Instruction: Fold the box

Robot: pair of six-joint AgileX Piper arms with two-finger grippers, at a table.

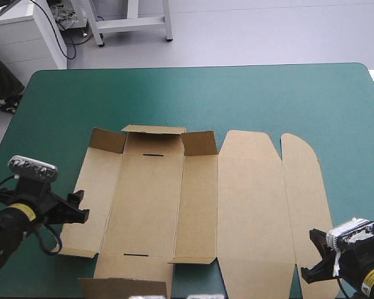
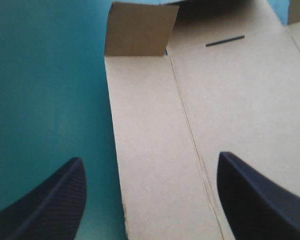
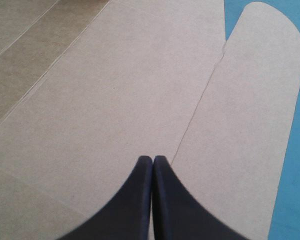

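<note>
The brown box (image 1: 199,205) lies as a flat cut sheet in the middle of the teal-green table. Small flaps at its far end (image 1: 154,129) and at its near-left corner (image 1: 124,288) stand slightly raised. My left gripper (image 1: 81,207) hovers at the sheet's left edge. In the left wrist view this gripper (image 2: 150,200) is open, the left side panel (image 2: 150,130) showing between its fingers with nothing held. My right gripper (image 1: 311,256) is at the near-right corner. Its fingers (image 3: 153,160) are shut to a point above the crease beside the rounded end flap (image 3: 255,100).
Teal-green cover (image 1: 268,93) stretches from the box to the far edge and shows as a strip along the left side (image 1: 43,143). The rounded flap lies close to the table's right-hand part, with cover (image 1: 355,174) beyond it.
</note>
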